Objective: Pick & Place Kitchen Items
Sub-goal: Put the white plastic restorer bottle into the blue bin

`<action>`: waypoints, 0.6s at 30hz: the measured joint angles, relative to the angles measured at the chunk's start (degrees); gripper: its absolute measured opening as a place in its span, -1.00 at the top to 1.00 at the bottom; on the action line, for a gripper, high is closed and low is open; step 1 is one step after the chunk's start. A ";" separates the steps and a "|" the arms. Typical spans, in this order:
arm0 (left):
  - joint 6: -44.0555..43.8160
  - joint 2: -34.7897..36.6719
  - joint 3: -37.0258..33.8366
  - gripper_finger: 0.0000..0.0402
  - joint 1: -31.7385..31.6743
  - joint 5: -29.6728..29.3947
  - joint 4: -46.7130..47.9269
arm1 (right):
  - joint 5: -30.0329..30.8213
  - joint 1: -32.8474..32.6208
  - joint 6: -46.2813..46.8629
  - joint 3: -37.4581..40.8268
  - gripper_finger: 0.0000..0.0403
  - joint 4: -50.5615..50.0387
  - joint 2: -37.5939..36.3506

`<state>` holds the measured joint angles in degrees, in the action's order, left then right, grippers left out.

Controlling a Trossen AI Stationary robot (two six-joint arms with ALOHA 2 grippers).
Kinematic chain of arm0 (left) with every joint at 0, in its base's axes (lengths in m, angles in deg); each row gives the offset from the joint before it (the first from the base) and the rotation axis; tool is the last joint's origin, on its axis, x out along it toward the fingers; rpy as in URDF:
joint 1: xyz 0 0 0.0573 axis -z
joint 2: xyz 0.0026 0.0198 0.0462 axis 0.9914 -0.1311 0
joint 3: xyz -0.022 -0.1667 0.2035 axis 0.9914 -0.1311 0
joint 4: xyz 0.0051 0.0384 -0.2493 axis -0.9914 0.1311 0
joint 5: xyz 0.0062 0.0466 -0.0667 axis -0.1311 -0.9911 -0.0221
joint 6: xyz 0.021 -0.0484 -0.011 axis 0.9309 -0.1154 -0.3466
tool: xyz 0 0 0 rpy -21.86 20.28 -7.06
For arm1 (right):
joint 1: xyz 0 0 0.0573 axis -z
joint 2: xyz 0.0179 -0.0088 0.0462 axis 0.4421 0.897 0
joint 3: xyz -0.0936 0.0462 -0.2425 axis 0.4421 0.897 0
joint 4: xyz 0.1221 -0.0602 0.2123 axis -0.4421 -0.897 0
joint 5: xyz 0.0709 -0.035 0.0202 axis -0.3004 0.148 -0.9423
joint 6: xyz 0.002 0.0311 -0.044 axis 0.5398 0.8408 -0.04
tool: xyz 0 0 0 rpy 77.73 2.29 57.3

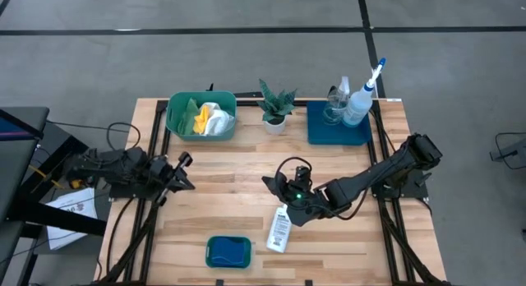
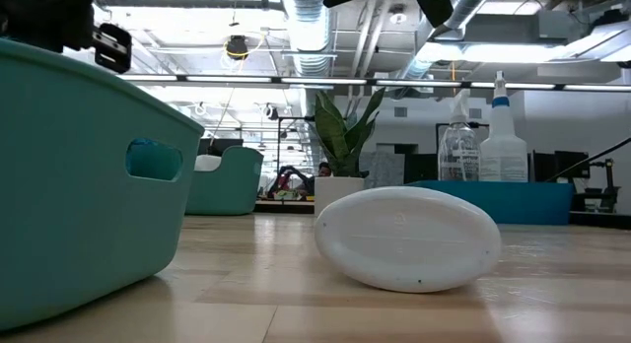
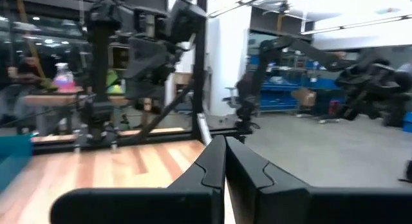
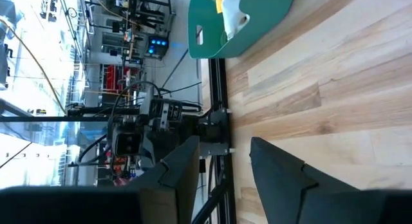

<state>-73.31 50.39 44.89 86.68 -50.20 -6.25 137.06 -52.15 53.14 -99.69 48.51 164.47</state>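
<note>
Item: small white bottle (image 1: 280, 228), lying flat on the table (image 1: 345, 245). Position: just below and beside the right gripper (image 1: 289, 190), on its near-edge side, apart from it. Long axis: runs from the gripper toward the near edge, tilted slightly. Right gripper: fingers parted with a gap between them, grasping nothing. Left gripper (image 1: 182, 170): clenched, empty, moving at the table's left side, well apart from the bottle. Nearer arm: the right, by a clear margin.

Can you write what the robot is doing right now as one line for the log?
right gripper: open, empty, above table near white bottle | bottle: lying flat | left gripper: shut, moving near left edge
</note>
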 joint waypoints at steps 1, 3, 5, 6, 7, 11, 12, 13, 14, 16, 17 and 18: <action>-0.19 0.00 0.00 0.99 -0.84 0.49 0.00 | -0.07 0.00 -0.05 0.00 0.35 0.02 -0.01; -1.10 0.02 0.00 0.99 -2.20 1.50 0.01 | -0.09 -0.20 -0.46 0.00 0.35 0.06 -0.01; -1.26 0.02 0.00 0.99 -3.36 1.52 0.49 | -0.14 -0.31 -0.48 0.00 0.35 -0.13 -0.01; -1.24 0.02 0.00 0.99 -3.98 1.50 1.00 | -0.41 -0.35 -0.46 0.00 0.35 -0.32 -0.01; -1.25 -0.03 0.00 0.99 -4.61 1.43 1.67 | -1.01 -0.33 -0.46 0.00 0.35 -0.59 -0.01; -1.27 -0.07 0.00 0.99 -7.12 1.07 6.03 | -3.05 -0.33 -0.46 0.00 0.35 -2.25 -0.01; -1.38 -0.07 -0.02 0.99 -7.68 0.90 7.35 | -3.22 -0.33 -0.22 0.00 0.35 -2.64 -0.01; -1.41 -0.11 -0.01 0.99 -8.18 0.83 7.82 | -3.31 -0.33 0.59 0.00 0.35 -3.19 -0.01; -1.44 -0.12 0.02 0.99 -8.55 0.82 8.13 | -3.32 -0.33 1.24 0.00 0.35 -3.74 -0.01; -3.04 -0.58 0.02 0.99 -8.80 0.91 8.11 | -3.42 -0.30 1.52 0.00 0.35 -4.33 -0.01; -4.97 -0.61 0.02 0.99 -8.73 1.05 8.06 | -3.46 -0.18 1.52 0.00 0.35 -4.70 -0.01; -6.56 -0.58 0.02 0.99 -8.61 1.18 8.01 | -3.56 -0.15 1.62 0.00 0.35 -5.11 -0.01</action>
<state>-79.87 49.81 44.91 78.07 -49.02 1.76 133.51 -52.30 54.76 -99.69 43.41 164.46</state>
